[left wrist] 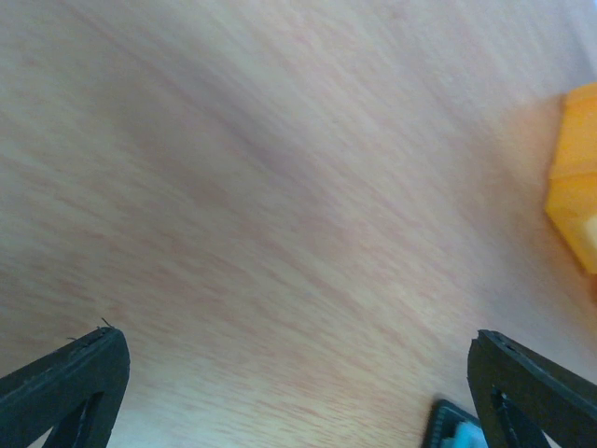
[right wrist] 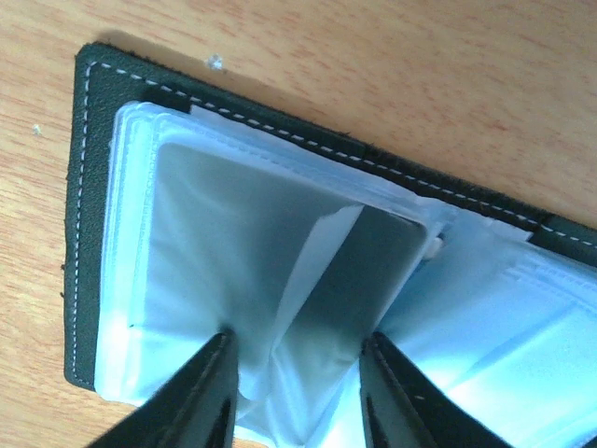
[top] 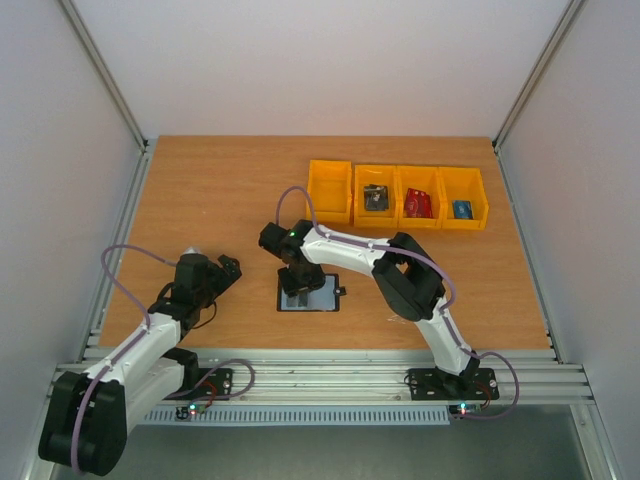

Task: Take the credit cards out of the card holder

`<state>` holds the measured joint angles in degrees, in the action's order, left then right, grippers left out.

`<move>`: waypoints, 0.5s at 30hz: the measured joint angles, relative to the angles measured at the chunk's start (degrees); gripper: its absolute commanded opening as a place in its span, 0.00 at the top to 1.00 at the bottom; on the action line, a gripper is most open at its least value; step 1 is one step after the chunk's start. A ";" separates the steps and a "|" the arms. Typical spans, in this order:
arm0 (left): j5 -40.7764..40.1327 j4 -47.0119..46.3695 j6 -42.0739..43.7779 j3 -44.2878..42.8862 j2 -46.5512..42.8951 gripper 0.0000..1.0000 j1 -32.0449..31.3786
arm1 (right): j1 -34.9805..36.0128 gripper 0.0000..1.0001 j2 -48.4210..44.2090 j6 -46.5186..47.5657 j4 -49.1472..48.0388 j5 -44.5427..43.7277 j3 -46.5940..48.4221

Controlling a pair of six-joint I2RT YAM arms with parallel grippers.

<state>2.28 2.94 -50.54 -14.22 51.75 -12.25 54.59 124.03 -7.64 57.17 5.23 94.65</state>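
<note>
The black card holder (top: 326,295) lies open on the table, with pale blue plastic sleeves inside. My right gripper (top: 300,292) points down onto its left half. In the right wrist view the holder's stitched black edge (right wrist: 80,233) shows. My right gripper (right wrist: 298,373) is closing, its fingers either side of a raised sleeve leaf (right wrist: 280,280). I cannot tell whether a card is in it. A red card (top: 418,205), a blue card (top: 461,209) and a dark card (top: 375,198) lie in yellow bins. My left gripper (top: 228,268) is open and empty, left of the holder.
Four yellow bins (top: 329,190) stand in a row at the back right; the leftmost holds nothing. One bin's corner (left wrist: 578,187) and the holder's corner (left wrist: 448,425) show in the left wrist view, where my left gripper (left wrist: 298,373) is over bare wood.
</note>
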 measured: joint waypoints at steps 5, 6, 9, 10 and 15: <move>2.29 -1.57 -0.17 0.00 -0.13 0.01 -0.11 | -1.88 0.98 -0.79 -0.20 -1.77 2.60 -1.99; 2.43 -1.62 -0.17 0.00 -0.13 0.01 -0.11 | -2.03 0.99 -0.79 -0.35 -2.14 3.39 -2.03; 2.71 -1.84 -0.17 0.00 -0.20 0.01 -0.11 | -2.12 0.99 -0.79 -0.28 -2.32 4.11 -2.03; 2.93 -1.99 -0.15 0.00 -0.26 0.01 -0.11 | -2.21 0.99 -0.79 -0.31 -2.32 4.46 -2.05; 6.56 -4.70 0.68 0.00 -0.83 0.01 -0.17 | -2.95 0.99 -2.03 -0.31 -4.37 6.40 -4.00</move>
<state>8.84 -1.76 -49.87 -14.22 50.92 -12.43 51.64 121.99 -7.94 52.80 11.64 90.65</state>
